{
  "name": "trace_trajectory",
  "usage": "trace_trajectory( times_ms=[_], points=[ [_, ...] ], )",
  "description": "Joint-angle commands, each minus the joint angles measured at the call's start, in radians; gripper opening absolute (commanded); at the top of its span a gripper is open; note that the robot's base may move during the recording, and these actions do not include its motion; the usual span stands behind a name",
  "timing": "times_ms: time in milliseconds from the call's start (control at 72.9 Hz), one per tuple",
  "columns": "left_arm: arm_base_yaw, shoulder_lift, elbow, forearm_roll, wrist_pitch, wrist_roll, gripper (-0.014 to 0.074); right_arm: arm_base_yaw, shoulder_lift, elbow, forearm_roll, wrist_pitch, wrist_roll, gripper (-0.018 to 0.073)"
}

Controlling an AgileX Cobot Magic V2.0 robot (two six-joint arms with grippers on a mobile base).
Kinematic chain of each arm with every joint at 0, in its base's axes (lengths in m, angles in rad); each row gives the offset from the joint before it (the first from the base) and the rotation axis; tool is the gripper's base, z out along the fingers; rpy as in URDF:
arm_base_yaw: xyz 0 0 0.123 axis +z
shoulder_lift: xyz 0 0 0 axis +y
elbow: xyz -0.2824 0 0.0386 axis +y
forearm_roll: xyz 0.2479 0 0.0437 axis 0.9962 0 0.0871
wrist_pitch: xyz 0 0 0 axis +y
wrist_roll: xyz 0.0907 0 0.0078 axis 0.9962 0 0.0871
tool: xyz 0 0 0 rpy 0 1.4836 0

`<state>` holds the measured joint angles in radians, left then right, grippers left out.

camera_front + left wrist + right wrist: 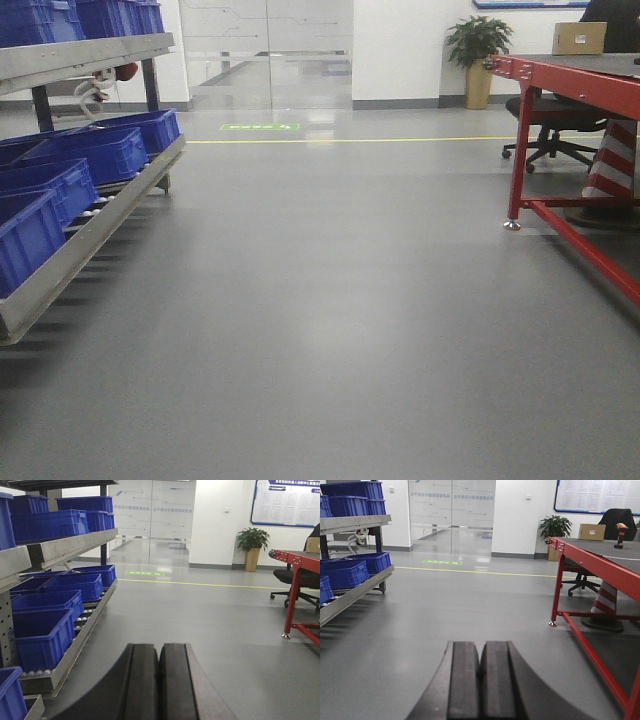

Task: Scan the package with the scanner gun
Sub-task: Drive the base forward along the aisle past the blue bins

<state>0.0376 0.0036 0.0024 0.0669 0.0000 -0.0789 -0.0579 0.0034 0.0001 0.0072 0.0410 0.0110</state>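
The package (591, 531) sits at the far end of the table (595, 565), at about one o'clock in the right wrist view, its plain brown face turned this way. The scanner gun (620, 534) stands upright on the same tabletop at the box's three o'clock, near it but apart. In the front view the package (579, 38) shows at one o'clock on the dark tabletop, and the left wrist view catches only its edge at three o'clock.

The table has a red frame. A red and white striped cone (606, 602) stands under it, and an office chair (580, 580) is at its far end. A potted plant (555, 527) is by the white wall at one o'clock, and glass doors (452, 510) are at twelve.

At nine o'clock a metal rack (355, 592) holds blue bins (345, 572). Grey floor (320, 300) fills the middle.

The right gripper (480, 650) is at six o'clock in its own view, clenched, with its black fingers pressed together and nothing between them, well apart from the table. The left gripper (159, 652) is clenched and empty too, over bare floor beside the rack.
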Motion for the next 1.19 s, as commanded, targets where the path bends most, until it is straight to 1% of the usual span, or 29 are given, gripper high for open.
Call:
trace_trajectory(
  times_ms=[0, 1180],
  points=[
    [0.002, -0.004, -0.002, -0.002, -0.02, 0.002, -0.0111, 0.0, -0.003, 0.0, -0.007, -0.02, 0.0, -0.0168],
    [0.002, -0.004, -0.002, -0.002, -0.022, 0.002, -0.0111, 0.0, -0.003, 0.0, -0.007, -0.02, 0.0, -0.0168]
  ],
)
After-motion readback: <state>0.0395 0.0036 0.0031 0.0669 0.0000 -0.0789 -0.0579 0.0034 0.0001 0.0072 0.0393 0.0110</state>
